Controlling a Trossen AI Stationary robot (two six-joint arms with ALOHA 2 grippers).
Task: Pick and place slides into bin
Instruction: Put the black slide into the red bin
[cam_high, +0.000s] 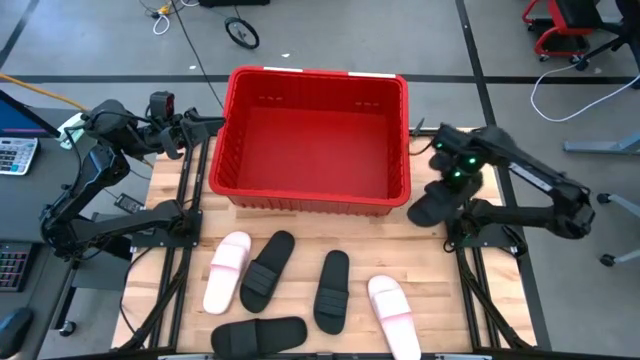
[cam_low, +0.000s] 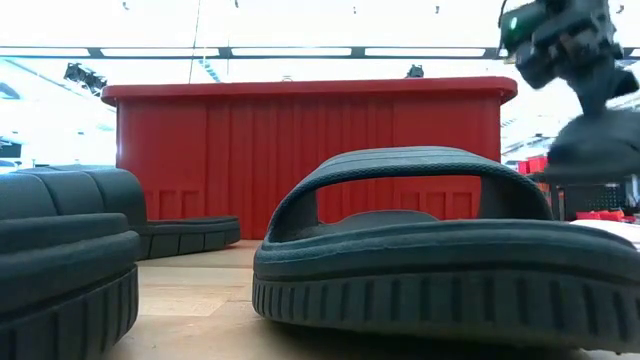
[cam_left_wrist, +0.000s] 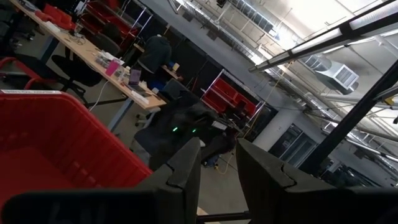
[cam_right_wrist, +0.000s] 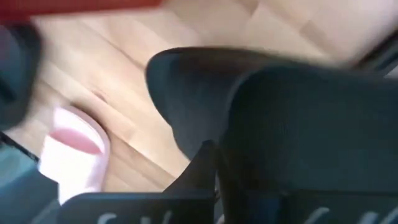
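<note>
My right gripper (cam_high: 447, 195) was clamped on 1 black slide (cam_high: 432, 209) near the table's right edge, with the bin (cam_high: 400, 196) just to its left, nearer than my left gripper (cam_high: 190, 130), jaws apart.

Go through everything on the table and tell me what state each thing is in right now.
bin: upright, nothing inside.
right gripper: shut on black slide, right of the bin.
left gripper: partly open, holding nothing, by the bin's left wall.
three black slides: lying loose on table.
two pink slides: lying loose.
</note>
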